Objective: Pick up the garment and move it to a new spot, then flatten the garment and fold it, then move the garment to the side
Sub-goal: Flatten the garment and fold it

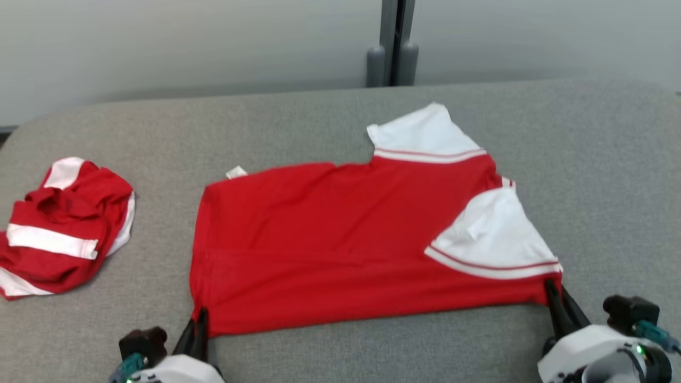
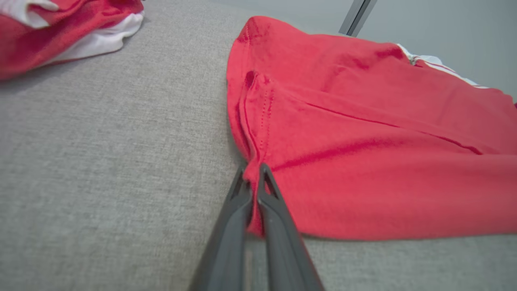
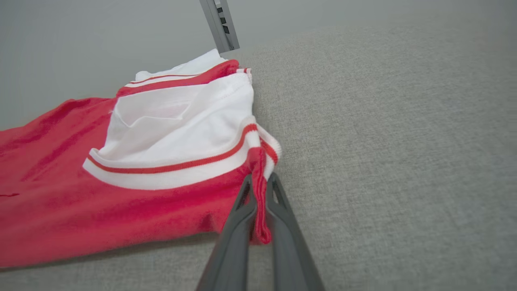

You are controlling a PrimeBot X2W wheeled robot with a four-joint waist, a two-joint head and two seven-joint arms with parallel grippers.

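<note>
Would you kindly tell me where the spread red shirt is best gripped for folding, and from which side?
By its two near corners, coming in low from the near edge. The red shirt lies flat, so only its edges offer a pinchable lip. The left gripper is shut on the hem corner, the right gripper on the corner under the white sleeve.

Red garment [image 1: 340, 239] with white red-striped sleeves on grey table [image 1: 340, 117].

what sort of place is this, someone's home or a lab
Most likely a lab or test bay, not a home: a grey fabric-covered table, plain partition panels joined by a metal post behind it, and a spread shirt beside a crumpled garment.
</note>
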